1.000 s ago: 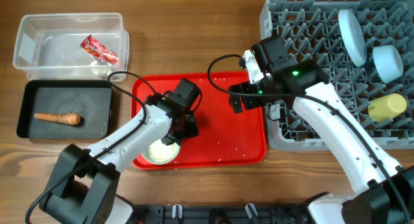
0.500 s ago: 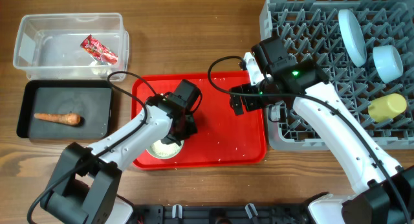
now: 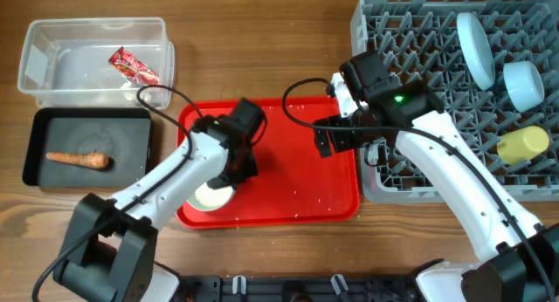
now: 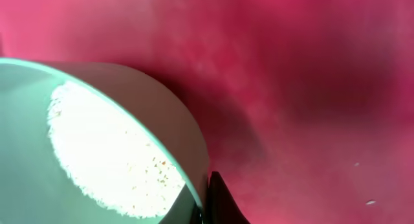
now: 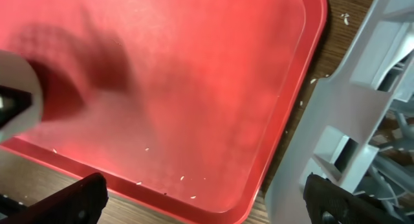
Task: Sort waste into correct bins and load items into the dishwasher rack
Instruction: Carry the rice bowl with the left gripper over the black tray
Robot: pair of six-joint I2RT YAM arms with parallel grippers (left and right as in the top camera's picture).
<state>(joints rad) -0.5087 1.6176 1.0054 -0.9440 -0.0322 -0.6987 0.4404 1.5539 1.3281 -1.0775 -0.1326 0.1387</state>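
Note:
My left gripper [image 3: 234,168] is shut on the rim of a pale blue bowl [image 3: 212,195] that holds white rice [image 4: 103,153], at the front left of the red tray [image 3: 306,188]. The left wrist view shows the fingers [image 4: 208,201] pinching the bowl's rim [image 4: 187,153]. My right gripper [image 3: 343,136] is open and empty over the tray's right edge, beside the grey dishwasher rack [image 3: 419,40]; its fingers [image 5: 200,201] stand wide apart. The rack holds the plate [image 3: 476,49], the other bowl [image 3: 524,84] and the yellow cup [image 3: 522,143]. The spoon is out of view.
The clear tub [image 3: 52,66] at the back left holds the red wrapper [image 3: 133,66] and some white paper [image 3: 131,92]. The black tray [image 3: 131,132] in front of it holds the carrot [image 3: 79,160]. Loose rice grains [image 5: 181,179] lie on the red tray.
My left gripper has moved a little left and back with the bowl of rice in it. The right arm has barely moved.

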